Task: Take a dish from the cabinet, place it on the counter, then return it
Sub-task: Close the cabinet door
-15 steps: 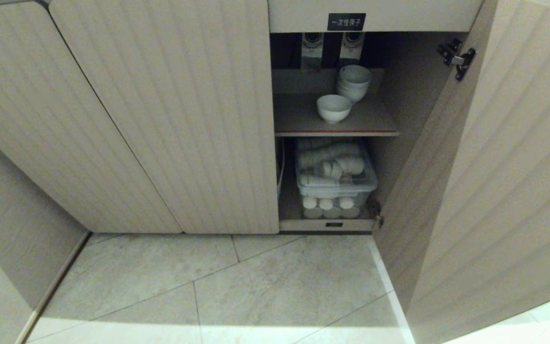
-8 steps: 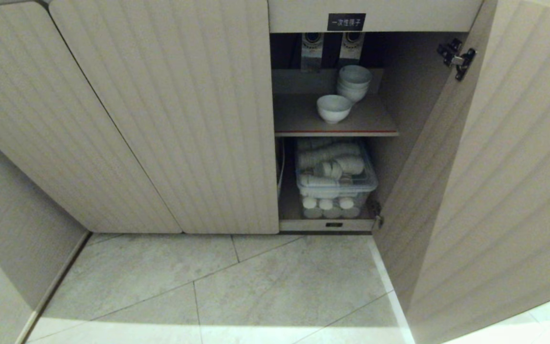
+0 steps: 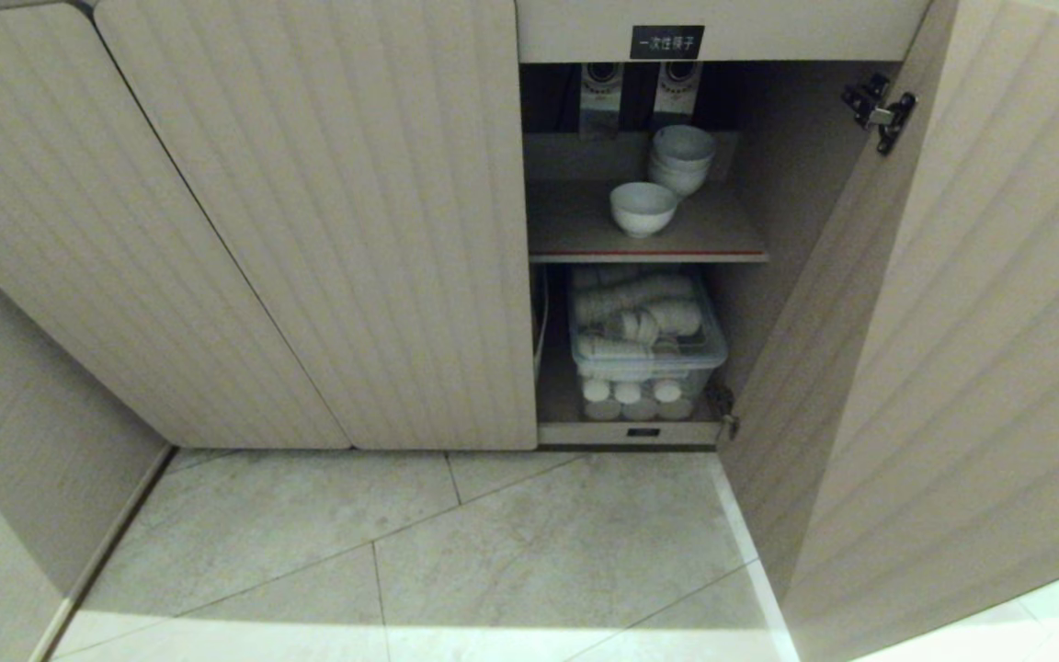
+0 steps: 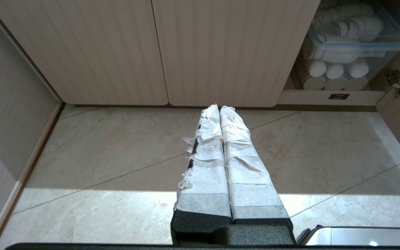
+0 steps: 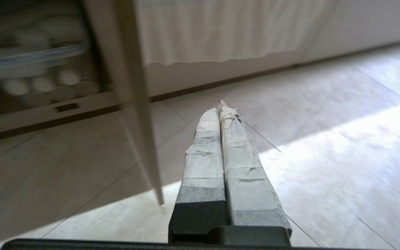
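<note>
The cabinet (image 3: 327, 221) is low and beige with ribbed doors; its right door (image 3: 980, 322) stands open. On the upper brown shelf (image 3: 575, 230) sits the dish (image 3: 643, 208), a small white bowl, alone in front of a stack of similar bowls (image 3: 681, 156). Neither gripper shows in the head view. My left gripper (image 4: 219, 108) is shut and empty, hanging over the floor before the closed doors. My right gripper (image 5: 219, 108) is also shut and empty, low over the floor just right of the open door's edge (image 5: 141, 114). The counter is out of view.
A clear lidded box (image 3: 647, 336) of white crockery fills the lower shelf, also seen as the clear box (image 4: 352, 38) in the left wrist view. A black label (image 3: 666, 41) sits above the opening. A hinge (image 3: 879, 112) juts from the open door. Pale floor tiles (image 3: 493, 552) lie in front.
</note>
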Tool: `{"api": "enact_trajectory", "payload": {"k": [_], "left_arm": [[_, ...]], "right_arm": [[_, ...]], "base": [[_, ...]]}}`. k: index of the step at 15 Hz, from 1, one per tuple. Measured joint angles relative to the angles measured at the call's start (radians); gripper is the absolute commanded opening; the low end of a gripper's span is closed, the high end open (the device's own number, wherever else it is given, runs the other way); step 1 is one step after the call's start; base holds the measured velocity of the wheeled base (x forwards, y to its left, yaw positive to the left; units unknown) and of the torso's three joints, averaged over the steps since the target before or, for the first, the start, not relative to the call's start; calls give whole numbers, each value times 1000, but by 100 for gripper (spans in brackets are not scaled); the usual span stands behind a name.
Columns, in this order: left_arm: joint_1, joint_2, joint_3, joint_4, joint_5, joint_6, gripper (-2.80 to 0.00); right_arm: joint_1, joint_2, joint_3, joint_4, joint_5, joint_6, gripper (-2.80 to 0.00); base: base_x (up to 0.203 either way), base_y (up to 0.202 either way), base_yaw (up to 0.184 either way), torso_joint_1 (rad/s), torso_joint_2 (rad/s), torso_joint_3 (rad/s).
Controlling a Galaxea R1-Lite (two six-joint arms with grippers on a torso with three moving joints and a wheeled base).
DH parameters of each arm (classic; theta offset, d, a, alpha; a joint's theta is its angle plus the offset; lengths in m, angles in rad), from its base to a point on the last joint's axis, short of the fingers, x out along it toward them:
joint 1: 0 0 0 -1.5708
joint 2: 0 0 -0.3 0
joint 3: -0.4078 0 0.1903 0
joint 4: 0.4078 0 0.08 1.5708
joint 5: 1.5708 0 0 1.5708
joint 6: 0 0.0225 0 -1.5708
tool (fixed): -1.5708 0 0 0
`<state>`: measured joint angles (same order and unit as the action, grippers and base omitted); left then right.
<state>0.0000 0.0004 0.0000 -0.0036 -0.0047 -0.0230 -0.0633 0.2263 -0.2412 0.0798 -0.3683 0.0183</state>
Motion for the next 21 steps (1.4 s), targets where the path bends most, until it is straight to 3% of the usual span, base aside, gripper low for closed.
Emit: {"api": "enact_trajectory", "payload": {"k": [4, 9, 21], "left_arm": [[0, 0, 0, 1, 0, 1, -280], [0, 0, 0, 0, 0, 0, -280], [0, 0, 0, 0, 0, 0, -280]], "right_arm": [[-133, 184, -47, -135, 87, -3, -280], [-151, 332, -67, -381, 106, -33, -280], [-189, 480, -156, -442, 99, -31, -280]], "base": [[0, 0, 0, 0, 0, 0], [0, 0, 0, 0, 0, 0], [0, 0, 0, 0, 0, 0]]}}
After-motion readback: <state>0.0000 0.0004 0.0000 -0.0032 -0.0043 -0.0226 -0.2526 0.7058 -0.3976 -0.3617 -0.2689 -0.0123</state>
